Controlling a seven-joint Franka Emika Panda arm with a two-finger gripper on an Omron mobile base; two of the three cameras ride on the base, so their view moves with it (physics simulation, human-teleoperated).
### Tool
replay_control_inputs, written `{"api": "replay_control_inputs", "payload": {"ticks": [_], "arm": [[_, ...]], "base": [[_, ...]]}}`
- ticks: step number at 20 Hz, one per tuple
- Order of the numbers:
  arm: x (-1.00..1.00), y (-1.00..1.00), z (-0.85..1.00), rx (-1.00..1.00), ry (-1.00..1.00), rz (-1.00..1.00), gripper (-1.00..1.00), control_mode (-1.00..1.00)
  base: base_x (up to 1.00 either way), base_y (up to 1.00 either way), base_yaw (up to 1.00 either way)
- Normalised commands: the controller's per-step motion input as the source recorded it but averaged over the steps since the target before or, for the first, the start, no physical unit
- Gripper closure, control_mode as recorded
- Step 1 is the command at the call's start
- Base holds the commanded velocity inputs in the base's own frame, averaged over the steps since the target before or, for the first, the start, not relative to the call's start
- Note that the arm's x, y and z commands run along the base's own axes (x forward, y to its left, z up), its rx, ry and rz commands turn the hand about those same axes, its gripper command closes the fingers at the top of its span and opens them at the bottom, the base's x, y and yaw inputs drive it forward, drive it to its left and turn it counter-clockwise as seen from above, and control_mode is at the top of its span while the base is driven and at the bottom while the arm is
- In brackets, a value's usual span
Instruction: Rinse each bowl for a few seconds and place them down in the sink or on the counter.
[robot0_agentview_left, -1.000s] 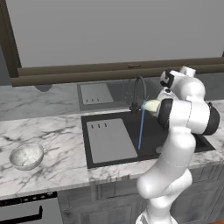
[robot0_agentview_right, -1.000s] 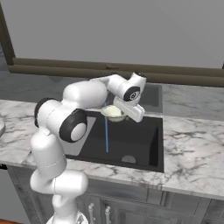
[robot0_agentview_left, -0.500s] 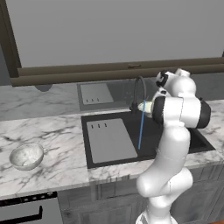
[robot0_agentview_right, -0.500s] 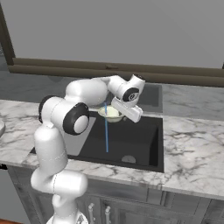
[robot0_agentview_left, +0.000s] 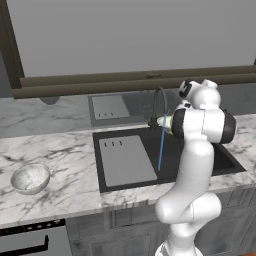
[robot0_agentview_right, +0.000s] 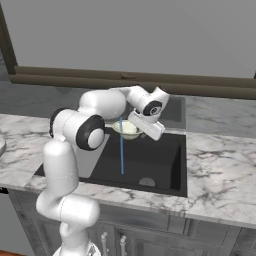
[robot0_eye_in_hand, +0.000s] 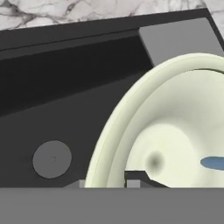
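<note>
My gripper is shut on the rim of the pale cream bowl, which it holds tilted above the black sink. In the hand view the cream bowl looms large, its rim gripped at the gripper, with one dark fingertip inside the bowl. A thin blue water stream falls from the dark arched tap past the bowl, leaving a blue patch inside it. In the left base view, the cream bowl peeks out from behind my arm. The speckled grey-white bowl sits upright on the marble counter at the far left.
A flat grey panel with slots covers the sink's left part. The round drain lies on the basin floor. A dark brown ledge runs along the wall behind. More marble counter stretches right of the sink.
My arm's elbow has swung and the hand has turned a little. The cream bowl has drifted slightly left at the water stream. The speckled bowl has not moved.
</note>
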Motion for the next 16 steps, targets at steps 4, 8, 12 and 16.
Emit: {"api": "replay_control_inputs", "payload": {"ticks": [4, 8, 12, 16], "arm": [[0.0, 0.07, 0.06, 0.05, 0.0, 0.05, 1.0, -1.0], [-0.1, 0.15, 0.05, 0.02, 0.0, 0.06, 1.0, -1.0], [-0.14, 0.25, 0.02, 0.0, 0.0, 0.07, 1.0, -1.0], [-0.14, 0.35, 0.0, 0.0, 0.0, 0.07, 1.0, -1.0]], "base": [[0.0, 0.0, 0.0], [0.0, 0.0, 0.0], [0.0, 0.0, 0.0], [0.0, 0.0, 0.0]]}}
